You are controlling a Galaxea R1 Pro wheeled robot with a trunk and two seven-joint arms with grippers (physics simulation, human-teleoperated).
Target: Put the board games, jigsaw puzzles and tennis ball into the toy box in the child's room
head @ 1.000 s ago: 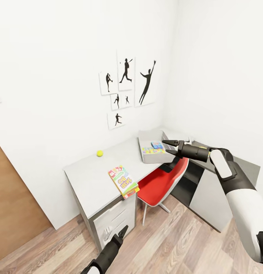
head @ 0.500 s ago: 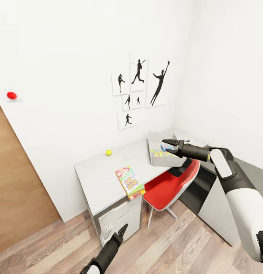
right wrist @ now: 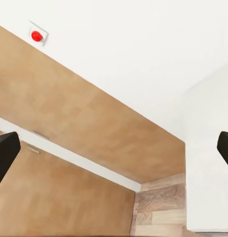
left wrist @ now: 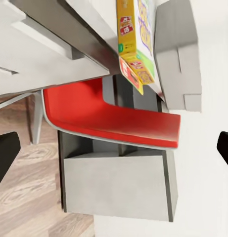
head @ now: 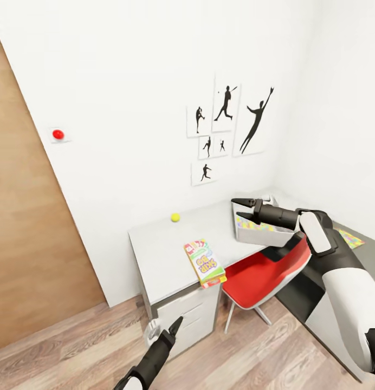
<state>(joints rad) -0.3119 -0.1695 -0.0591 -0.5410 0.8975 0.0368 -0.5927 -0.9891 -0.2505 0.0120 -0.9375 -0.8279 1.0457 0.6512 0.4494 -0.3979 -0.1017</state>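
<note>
toy box (head: 260,232) part-filled with colourful pieces; skip-bo game (head: 205,262) and tennis ball (head: 175,217) left on table (head: 160,252); right gripper (head: 239,208) and left gripper (head: 175,326) both spread, empty

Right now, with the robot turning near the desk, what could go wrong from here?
The Skip-Bo box overhangs the table edge above the red chair; a bump could tip it off. The tennis ball lies loose near the wall and could roll if the table is nudged. The right gripper hangs open well short of the toy box.
</note>
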